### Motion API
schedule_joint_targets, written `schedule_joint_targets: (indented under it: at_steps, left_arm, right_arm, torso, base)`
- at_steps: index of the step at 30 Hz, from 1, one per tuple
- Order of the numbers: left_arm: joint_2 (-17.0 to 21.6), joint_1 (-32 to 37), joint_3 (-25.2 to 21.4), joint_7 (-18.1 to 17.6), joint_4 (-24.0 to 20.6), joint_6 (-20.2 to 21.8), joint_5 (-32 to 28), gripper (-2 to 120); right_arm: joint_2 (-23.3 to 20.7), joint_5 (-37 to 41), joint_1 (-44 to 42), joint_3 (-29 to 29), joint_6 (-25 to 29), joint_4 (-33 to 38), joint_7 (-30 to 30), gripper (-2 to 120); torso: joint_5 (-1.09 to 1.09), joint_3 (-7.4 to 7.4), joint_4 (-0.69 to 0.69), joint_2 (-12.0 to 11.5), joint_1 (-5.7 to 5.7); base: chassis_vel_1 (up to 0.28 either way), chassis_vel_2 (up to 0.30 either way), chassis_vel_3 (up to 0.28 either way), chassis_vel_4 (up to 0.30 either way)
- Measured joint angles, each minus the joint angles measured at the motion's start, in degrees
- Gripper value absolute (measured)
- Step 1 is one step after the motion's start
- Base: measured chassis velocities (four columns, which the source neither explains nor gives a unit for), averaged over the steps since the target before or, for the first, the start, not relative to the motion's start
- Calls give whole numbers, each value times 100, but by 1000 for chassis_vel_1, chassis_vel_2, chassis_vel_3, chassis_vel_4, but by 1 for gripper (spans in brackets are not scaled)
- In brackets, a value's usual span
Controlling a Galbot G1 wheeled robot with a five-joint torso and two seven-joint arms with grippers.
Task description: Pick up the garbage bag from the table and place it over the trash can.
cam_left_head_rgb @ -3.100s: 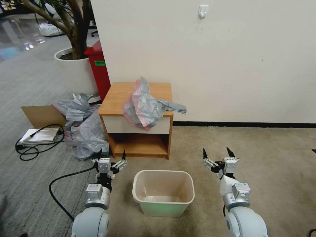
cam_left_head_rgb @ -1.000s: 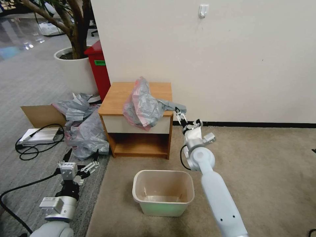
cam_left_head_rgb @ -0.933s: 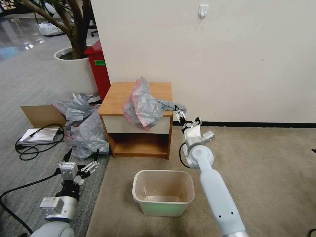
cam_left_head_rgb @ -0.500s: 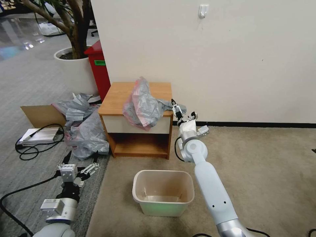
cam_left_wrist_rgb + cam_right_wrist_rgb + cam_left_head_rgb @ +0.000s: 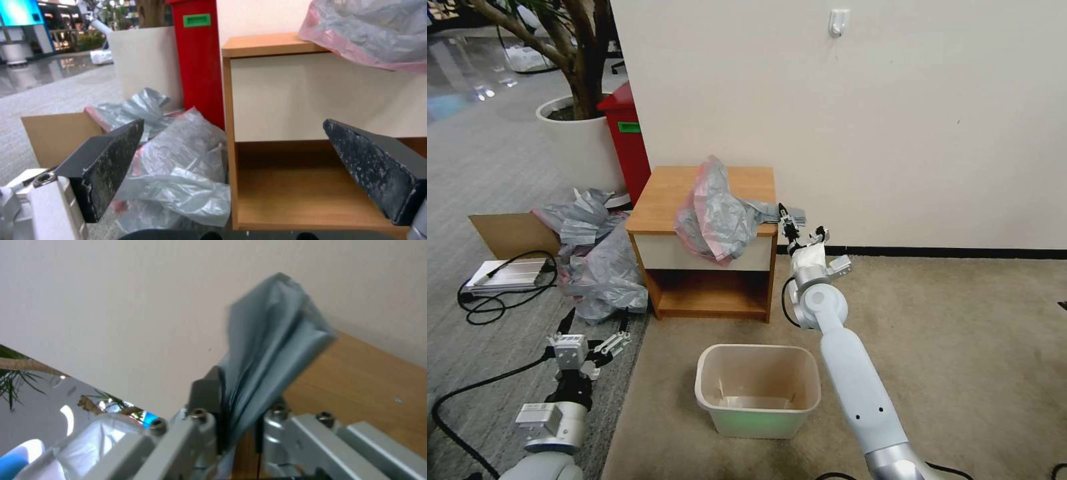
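in the head view the crinkled grey garbage bag with its pink rim band lies heaped on the boxy wood bench, its flat folded tail overhanging the right edge, where the right gripper pinches it; the smooth beige trash can sits on carpet before it. the left wrist view shows the left gripper well above the floor, fingers spread wide. the right wrist view shows fingers clamped on pleated grey film.
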Motion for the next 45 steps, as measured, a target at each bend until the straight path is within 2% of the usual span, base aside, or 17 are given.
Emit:
schedule_joint_targets:
  at_steps: [3,9,10,13,14,18,19,22,23,26,27,30,32,35,45]
  left_arm:
    - [1,4,-6,-10,-1,-1,3,100]
    - [-17,8,-1,-30,-2,-3,16,100]
    - [-20,6,1,-36,-2,-3,17,100]
    - [-36,-1,3,-56,3,-10,19,100]
    - [-36,-1,3,-56,3,-10,19,100]
    - [-68,-14,24,-76,33,-24,26,100]
    - [-68,-14,24,-76,33,-24,26,100]
    - [-89,-25,28,-90,57,-37,26,100]
    - [-89,-25,28,-90,57,-37,26,100]
    - [-103,-33,28,-101,101,-60,26,100]
    - [-103,-33,28,-101,101,-60,26,100]
    - [-108,-50,34,-124,125,-66,32,100]
    - [-108,-55,34,-130,126,-66,35,100]
    - [-125,-71,36,-138,141,-66,45,100]
    - [-205,-132,175,-140,187,-51,170,100]
  right_arm:
    - [6,-14,-1,19,1,55,14,0]
    - [-93,-48,-127,-102,-30,381,454,0]
    - [-136,-66,-184,-173,-54,516,641,0]
    - [-374,-137,-468,-549,-196,1285,1732,0]
    - [-374,-137,-468,-549,-196,1285,1732,0]
    - [-531,-170,-766,-928,-482,2308,3155,0]
    - [-531,-170,-766,-928,-482,2308,3155,0]
    - [-684,-165,-933,-1184,-753,2952,4256,0]
    - [-684,-165,-933,-1184,-753,2952,4256,0]
    - [-900,-124,-1133,-1435,-947,3437,4971,0]
    - [-900,-124,-1133,-1435,-947,3437,4971,0]
    - [-1278,-34,-1488,-1788,-1075,4066,5477,0]
    - [-1409,-28,-1628,-1904,-1084,4254,5591,0]
    - [-1770,-278,-2301,-2161,-1072,4683,5736,0]
    - [-1805,-905,-3416,-2400,-1029,4871,5624,0]
  torso:
    - [0,0,0,0,0]
    - [0,0,0,0,0]
    - [0,0,0,0,0]
    - [0,0,-1,0,0]
    - [0,0,-1,0,0]
    - [0,0,0,0,0]
    - [0,0,0,0,0]
    - [0,0,0,0,0]
    - [0,0,0,0,0]
    - [0,0,0,0,0]
    - [0,0,0,0,0]
    - [1,0,0,0,0]
    - [1,-1,1,0,0]
    - [0,-1,-1,1,0]
    - [0,-1,0,1,0]
  base:
    - [0,0,0,0]
    - [0,0,0,0]
    - [0,0,0,0]
    - [0,0,0,0]
    - [0,0,0,0]
    - [0,0,0,0]
    - [0,0,0,0]
    - [0,0,0,0]
    - [0,0,0,0]
    - [0,0,0,0]
    - [0,0,0,0]
    - [0,0,0,0]
    - [0,0,0,0]
    - [0,0,0,0]
    - [0,0,0,0]
